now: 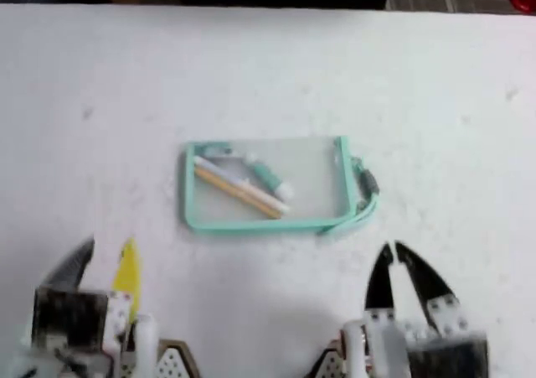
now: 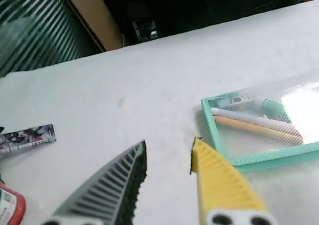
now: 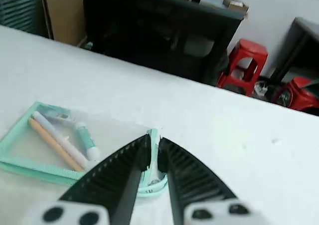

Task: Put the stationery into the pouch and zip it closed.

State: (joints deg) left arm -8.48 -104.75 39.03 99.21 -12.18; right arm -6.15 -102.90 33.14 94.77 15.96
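The clear pouch with teal trim lies flat at the table's middle. Inside it are an orange pencil, a white pen and a teal-capped item, the stationery. A dark zip pull hangs off its right end. My left gripper, one finger grey and one yellow, stands open near the front left, short of the pouch. My right gripper, black-fingered, is nearly shut, holding nothing, just in front of the pouch's right corner. Beyond its tips lie the pouch and the stationery.
The white table runs bare around the pouch to its far edge. A small printed strip and a red-rimmed object lie off to the left arm's side. Dark furniture and red stools stand beyond the table.
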